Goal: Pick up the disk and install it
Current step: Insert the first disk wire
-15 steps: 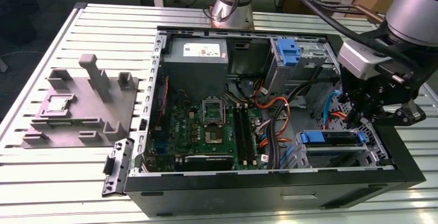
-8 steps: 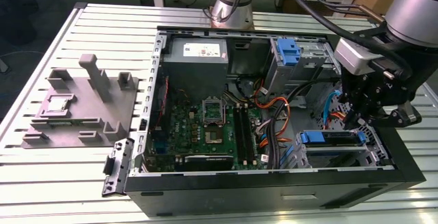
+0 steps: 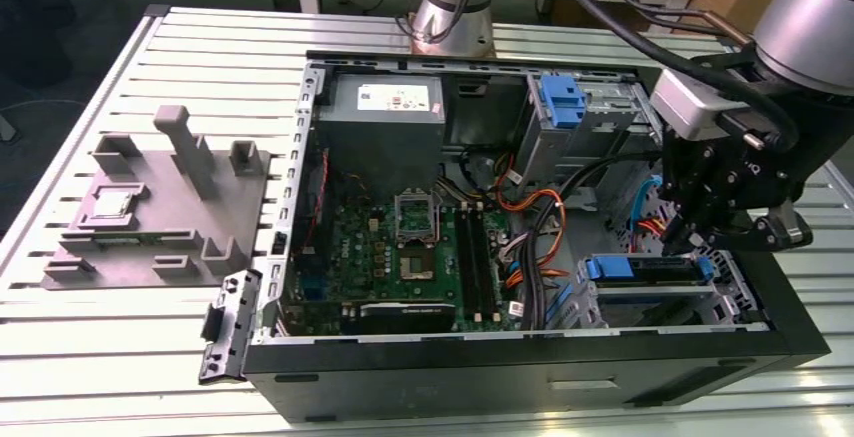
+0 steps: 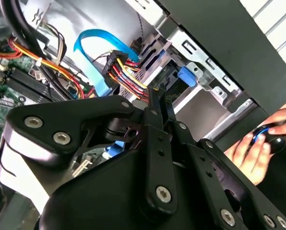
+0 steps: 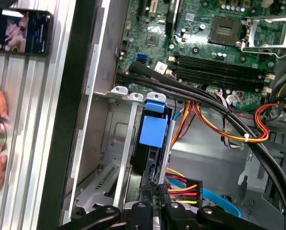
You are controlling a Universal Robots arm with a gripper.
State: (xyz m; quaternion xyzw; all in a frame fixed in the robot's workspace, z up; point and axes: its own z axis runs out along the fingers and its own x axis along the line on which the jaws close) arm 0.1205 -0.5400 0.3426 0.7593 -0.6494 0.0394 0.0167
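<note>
My pincer, black linkages nearest the lens, is clamped together on the power cable's plug at the disk's back, the blue-carriered disk standing on edge in the drive bay at the computer case's front corner.

Bright light from above, with shine on the table slats. Well lit inside the computer case. Blurry up close.
</note>
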